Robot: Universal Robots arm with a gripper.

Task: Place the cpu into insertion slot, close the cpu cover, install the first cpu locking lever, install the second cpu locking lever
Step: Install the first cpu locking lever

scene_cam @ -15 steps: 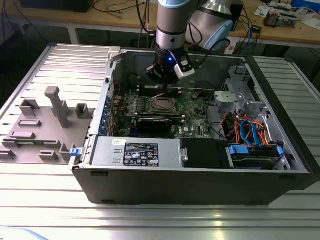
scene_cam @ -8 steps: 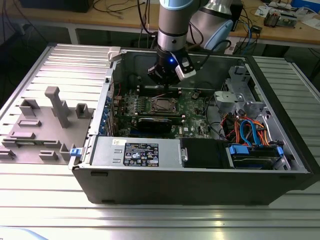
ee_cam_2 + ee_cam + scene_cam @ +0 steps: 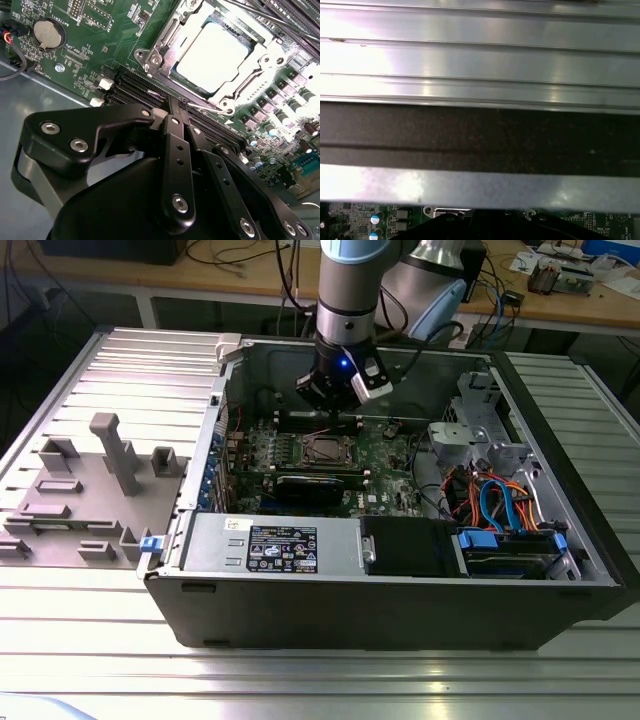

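Currently you are hovering the gripper (image 3: 179,107) just beside the insertion slot (image 3: 212,57), above the long black memory slots (image 3: 150,90) that run along its edge. In the second wrist view the black fingers (image 3: 175,150) are lying pressed together with no gap showing, and nothing is sitting between them — jaws narrow, empty.

The cpu (image 3: 215,52) is already sitting in the socket: its flat, pale metal top is glaring under the light. The cpu cover (image 3: 167,37) is lying down around it as a silvery frame, its square window showing the chip. A thin wire lever (image 3: 200,104) is running along the socket edge nearest the fingertips; whether it is hooked under its catch, I cannot tell.

My judgement: you are working on a locking lever. To do it well, you are wanting the fingertip on the wire itself, pressing down and then sideways under the catch — slowly, because the wire is springy and smooth, and may slip off a hard black fingertip.

Materials: the cover is stamped, shiny steel with screw heads at its corners; the green circuit board (image 3: 100,35) is crowded with small parts and a round coin battery (image 3: 49,34). In the exterior view the arm is reaching down into the open grey computer case (image 3: 400,600).
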